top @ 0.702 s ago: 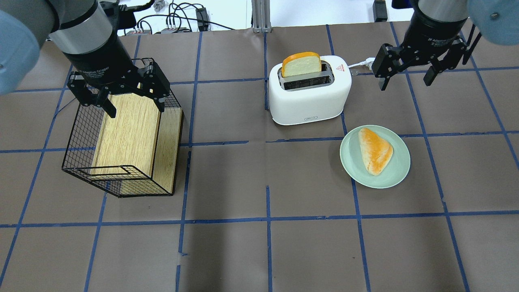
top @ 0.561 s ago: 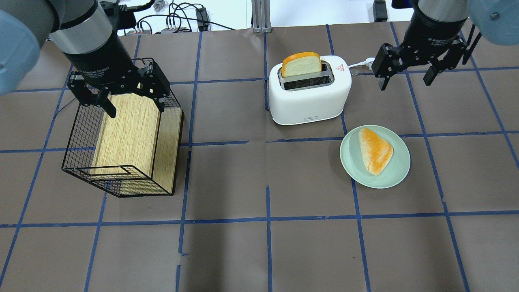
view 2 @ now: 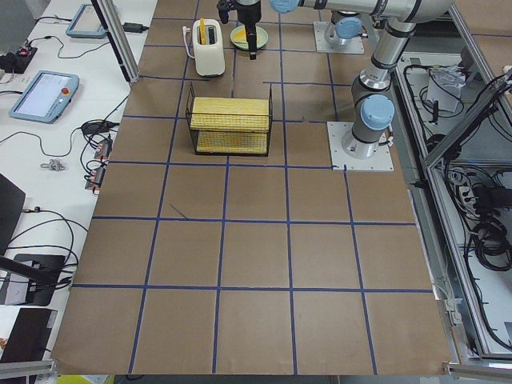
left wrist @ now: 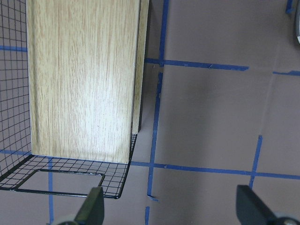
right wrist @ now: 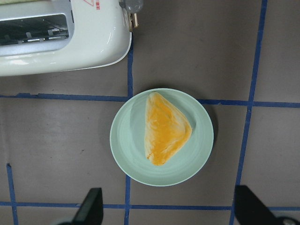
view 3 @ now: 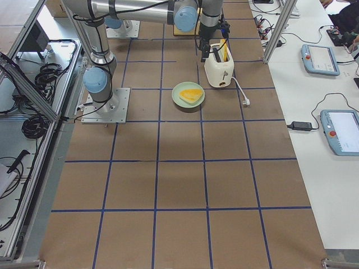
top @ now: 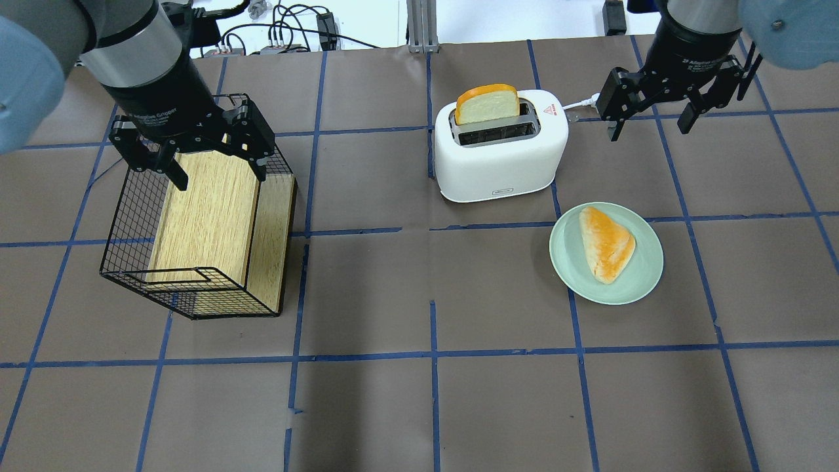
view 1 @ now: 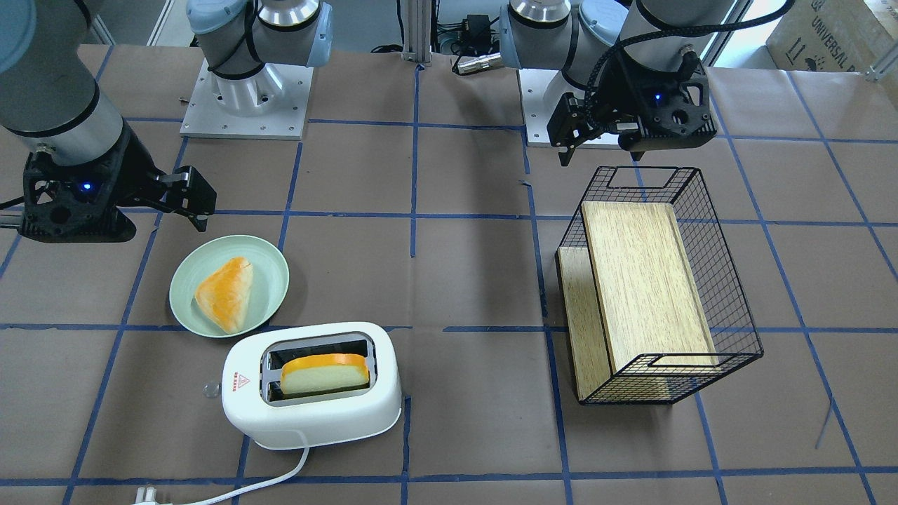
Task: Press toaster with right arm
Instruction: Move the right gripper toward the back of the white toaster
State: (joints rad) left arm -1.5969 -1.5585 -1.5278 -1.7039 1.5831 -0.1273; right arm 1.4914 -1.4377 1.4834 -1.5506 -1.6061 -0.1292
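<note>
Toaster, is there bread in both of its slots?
No, the toaster holds only one bread slice; the slot beside it shows bare metal and is empty.

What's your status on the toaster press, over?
Both tools open: left tool over the wire basket, right tool hovers beside the toaster, knob end, not touching. The bread slice stands high in its slot. Nothing seen between.
</note>
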